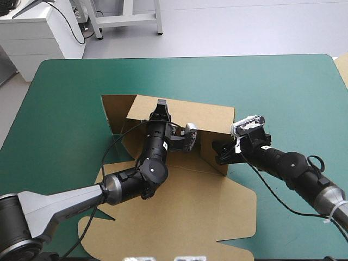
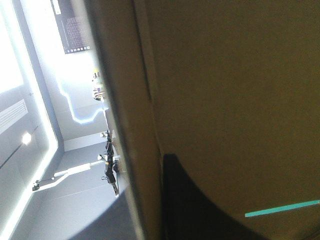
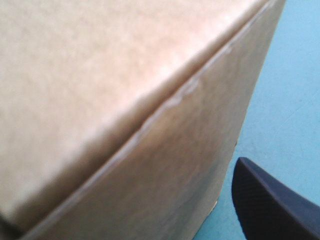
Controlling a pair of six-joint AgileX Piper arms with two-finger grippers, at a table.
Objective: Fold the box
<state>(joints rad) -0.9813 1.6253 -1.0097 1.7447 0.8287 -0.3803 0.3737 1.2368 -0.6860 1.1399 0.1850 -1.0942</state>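
Observation:
The brown box (image 1: 212,206) lies as a cut sheet on the teal-green cover, its back wall (image 1: 185,114) raised along the far side. My left gripper (image 1: 161,106) reaches over the sheet to that wall's top edge. In the left wrist view the board (image 2: 240,75) stands edge-on, with one black finger (image 2: 200,200) against its face and the other showing on its far side. My right gripper (image 1: 222,153) is at the box's right corner. There the box corner (image 3: 125,100) fills the view between spread fingers, one finger (image 3: 270,205) beside it over the cover.
A side flap (image 1: 117,111) stands up at the box's far left. The sheet's near flaps (image 1: 109,228) reach toward the table's front edge. A pale edge of board (image 1: 343,68) shows at the table's right edge. Teal-green cover (image 1: 65,119) stretches left of the box.

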